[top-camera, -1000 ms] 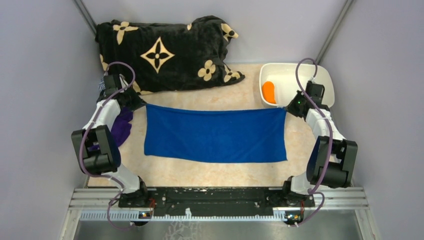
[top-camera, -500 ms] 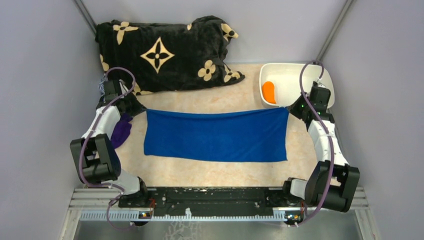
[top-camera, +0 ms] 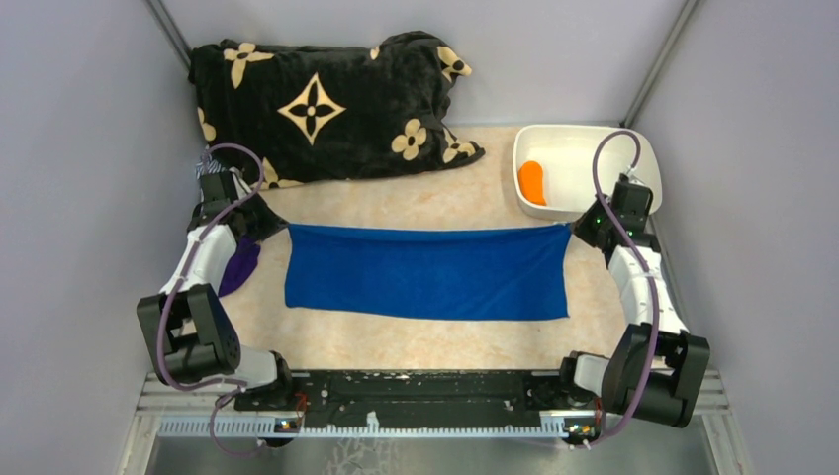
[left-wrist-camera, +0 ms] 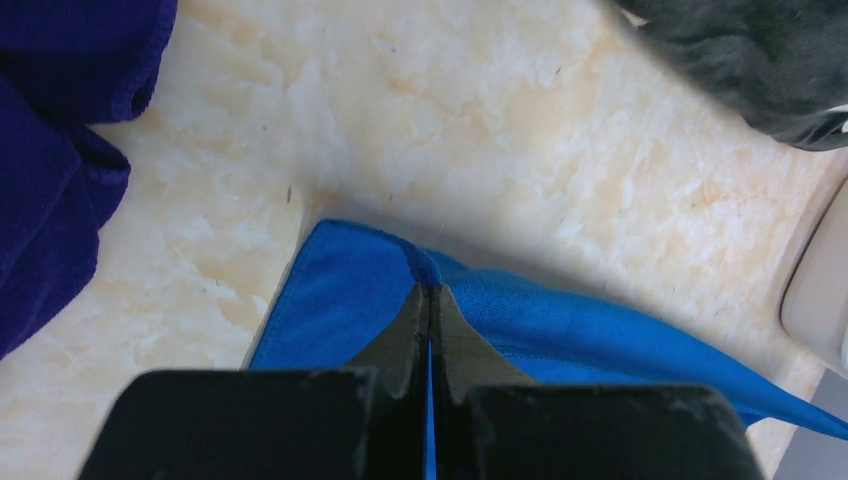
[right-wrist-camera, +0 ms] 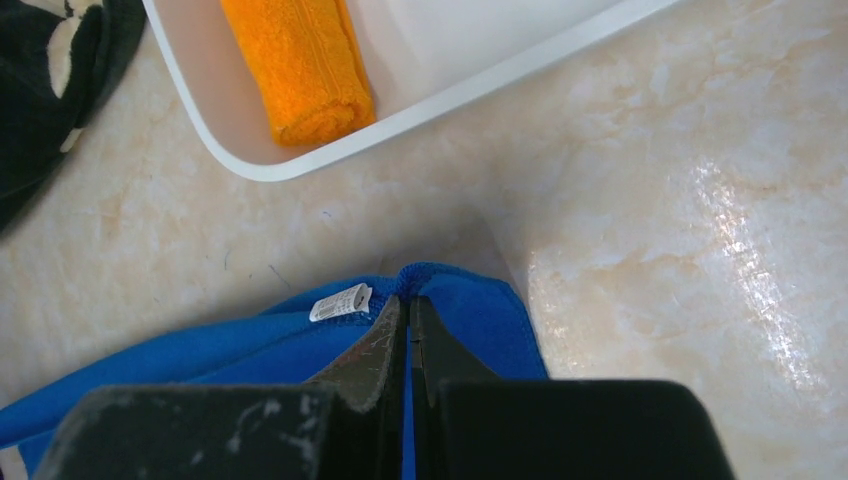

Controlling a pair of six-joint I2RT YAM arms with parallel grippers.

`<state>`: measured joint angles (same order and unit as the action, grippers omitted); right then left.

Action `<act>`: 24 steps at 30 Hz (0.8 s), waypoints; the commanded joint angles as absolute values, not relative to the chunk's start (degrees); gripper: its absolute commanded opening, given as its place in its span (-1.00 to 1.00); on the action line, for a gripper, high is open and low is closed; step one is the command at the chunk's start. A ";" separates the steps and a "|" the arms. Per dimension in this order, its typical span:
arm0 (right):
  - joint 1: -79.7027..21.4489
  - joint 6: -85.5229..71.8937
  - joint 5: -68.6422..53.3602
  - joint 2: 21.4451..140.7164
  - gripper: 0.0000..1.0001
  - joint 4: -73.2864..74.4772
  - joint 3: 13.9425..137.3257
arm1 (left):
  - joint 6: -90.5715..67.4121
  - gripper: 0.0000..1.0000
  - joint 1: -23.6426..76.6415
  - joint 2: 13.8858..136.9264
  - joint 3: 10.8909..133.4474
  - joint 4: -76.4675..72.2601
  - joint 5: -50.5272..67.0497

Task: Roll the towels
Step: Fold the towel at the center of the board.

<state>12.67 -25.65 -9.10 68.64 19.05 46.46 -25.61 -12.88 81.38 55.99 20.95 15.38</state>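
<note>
Marbled beige tabletop (top-camera: 416, 341) under blue towel (top-camera: 425, 272)

My left arm (top-camera: 202, 255) and right arm (top-camera: 639, 284): white links, black joint housings, looped purple cables (top-camera: 595, 163). My fingers (right-wrist-camera: 372, 355): black, tapered, scuffed.

We see a robotics lab test cell, not a home. Plain grey panel walls (top-camera: 79, 148) close in the workspace, joined by bare metal corner struts (top-camera: 661, 59). A left arm (top-camera: 203, 252) and a right arm (top-camera: 638, 282), both black and white, are bolted to an aluminium rail (top-camera: 188, 401) at the near edge, with purple cables (top-camera: 595, 168) looping off them. The marble-patterned tabletop (top-camera: 416, 336) carries a white plastic tub (top-camera: 564, 158).
</note>
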 commanded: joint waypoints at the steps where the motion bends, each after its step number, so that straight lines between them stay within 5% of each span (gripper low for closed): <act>1: 13.35 -25.41 -10.18 65.60 -1.00 18.80 46.16 | -25.32 -1.00 -13.58 77.90 53.70 20.48 15.82; 24: 14.19 -28.92 -15.05 74.16 -1.00 6.61 52.37 | -29.15 -1.00 -13.74 86.77 62.32 16.43 20.71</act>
